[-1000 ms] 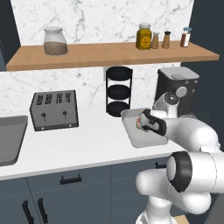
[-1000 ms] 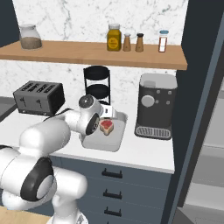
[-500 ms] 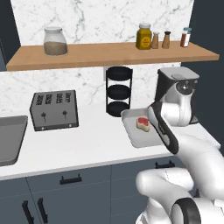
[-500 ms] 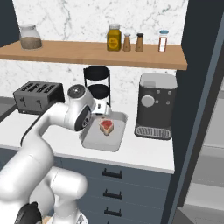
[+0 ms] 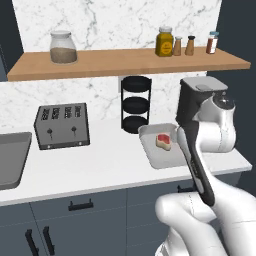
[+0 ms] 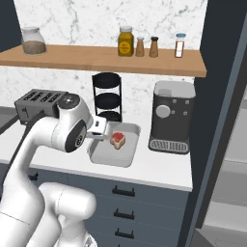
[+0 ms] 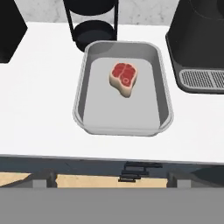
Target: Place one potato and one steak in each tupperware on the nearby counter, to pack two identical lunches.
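Hand view is giving us the cleanest look right now: we're seeing one steak (image 7: pixel 124 78) lying in the back half of a grey tray (image 7: pixel 164 109), not touching any of the tray's walls, and nothing else is sitting in there with it. The tray is resting on the white worktop (image 7: pixel 39 109), just beside the black coffee machine (image 7: pixel 201 39) on one side and right in front of the black tiered rack (image 7: pixel 94 26). From the left base view we're seeing the same steak (image 5: pixel 164 141) in the tray (image 5: pixel 159 160), with the toaster (image 5: pixel 62 125) sitting well apart toward the sink end. In the right base view the end effector (image 6: pixel 99 130) is hovering at the near-left edge of the tray (image 6: pixel 108 157), close to the steak (image 6: pixel 117 139) but not touching it. We're reading its jaws as spread wide with nothing between them. Up on the wooden shelf (image 6: pixel 96 57) we're also seeing a glass jar (image 6: pixel 33 41) and a few bottles (image 6: pixel 127 42).
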Tool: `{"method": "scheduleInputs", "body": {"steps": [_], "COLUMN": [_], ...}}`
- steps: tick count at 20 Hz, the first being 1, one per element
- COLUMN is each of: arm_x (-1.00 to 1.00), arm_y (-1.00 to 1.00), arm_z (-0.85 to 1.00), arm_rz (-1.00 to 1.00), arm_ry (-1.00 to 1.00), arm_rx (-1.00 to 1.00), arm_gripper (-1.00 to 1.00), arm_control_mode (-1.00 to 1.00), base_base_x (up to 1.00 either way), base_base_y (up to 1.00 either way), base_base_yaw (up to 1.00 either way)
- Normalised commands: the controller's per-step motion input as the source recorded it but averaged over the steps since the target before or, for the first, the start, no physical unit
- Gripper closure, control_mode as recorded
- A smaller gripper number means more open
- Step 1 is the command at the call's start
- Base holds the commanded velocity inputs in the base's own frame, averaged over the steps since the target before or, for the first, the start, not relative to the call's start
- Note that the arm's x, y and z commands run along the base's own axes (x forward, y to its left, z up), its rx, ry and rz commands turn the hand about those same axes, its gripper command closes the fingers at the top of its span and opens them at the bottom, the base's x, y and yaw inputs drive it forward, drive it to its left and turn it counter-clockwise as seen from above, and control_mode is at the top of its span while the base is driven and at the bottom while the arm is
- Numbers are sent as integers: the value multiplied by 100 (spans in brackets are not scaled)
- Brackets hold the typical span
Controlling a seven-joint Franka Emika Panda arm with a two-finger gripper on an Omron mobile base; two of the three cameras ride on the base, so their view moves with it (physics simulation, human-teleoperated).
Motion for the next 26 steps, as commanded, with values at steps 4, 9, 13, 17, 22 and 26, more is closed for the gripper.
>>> {"method": "scheduleInputs", "body": {"steps": [4,9,13,17,22,26], "arm_x": [-90,-40,0,0,0,0], "arm_y": [9,3,0,0,0,0], "arm_z": [17,17,0,0,0,0], "arm_rz": [0,0,0,0,0,0], "arm_ry": [-1,-6,0,0,0,0], "arm_rx": [3,-1,0,0,0,0], "arm_gripper": [-100,-100,-100,-100,-100,-100], "arm_control_mode": [-100,100,100,100,100,100], "base_base_x": [0,-60,-89,-30,0,2], "base_base_y": [0,0,-44,-99,-100,-100], "base_base_yaw": [0,0,0,0,0,0]}}
